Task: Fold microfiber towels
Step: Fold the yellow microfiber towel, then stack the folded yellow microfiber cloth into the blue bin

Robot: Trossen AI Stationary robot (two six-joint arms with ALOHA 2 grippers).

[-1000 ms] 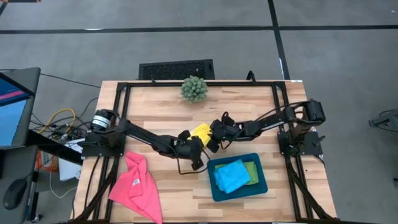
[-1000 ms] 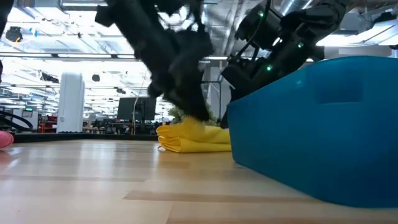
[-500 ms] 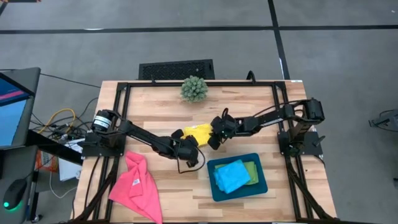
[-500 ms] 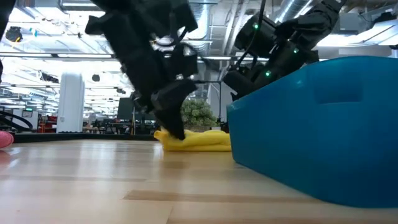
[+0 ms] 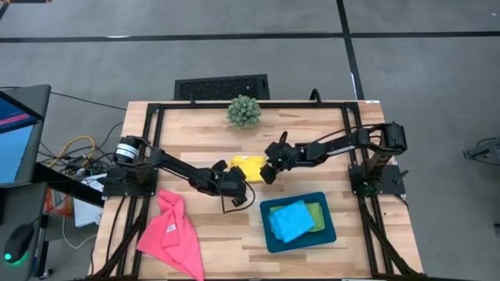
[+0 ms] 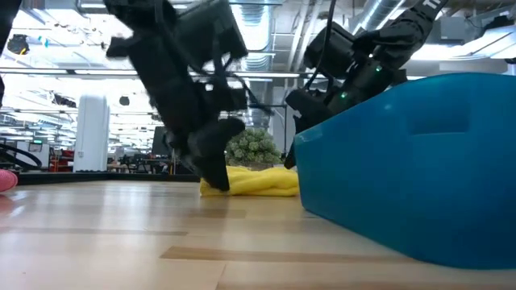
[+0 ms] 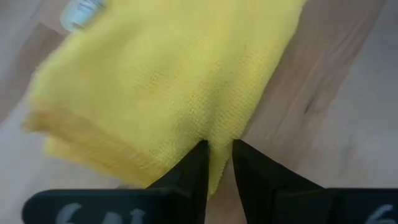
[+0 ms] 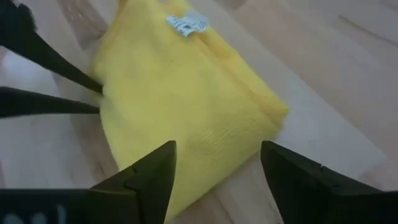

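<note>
Centrally in the high view lies the yellow towel point(image 5: 248, 167), folded into a thick pad on the wooden table point(image 5: 195, 133), a little below the middle of the frame. A small white label point(image 8: 187, 23) shows on its top face in the right wrist view.

From the left of the high view the left gripper point(image 5: 231, 178) reaches to the towel's lower left edge; the left wrist view shows its two dark fingers point(image 7: 188, 176) drawn narrow with a corner of yellow cloth pinched between them. From the right comes the right gripper point(image 5: 269, 162), just off the towel's right edge; its fingers point(image 8: 147, 177) stand wide apart above the cloth, holding nothing.

Lower right of the towel sits the dark teal tray point(image 5: 329, 232), with the sky blue towel point(image 5: 290, 219) folded inside and the lime green towel point(image 5: 316, 215) beside it toward the tray's right wall, partly under the blue one. In the low view the tray's wall fills the right side of the frame, the yellow towel low on the tabletop just left of it.

The hot pink towel point(image 5: 172, 234) lies loose and rumpled at the lower left of the high view, well apart from the rest. A spiky green ball plant point(image 5: 244, 112) stands near the table's top edge.
</note>
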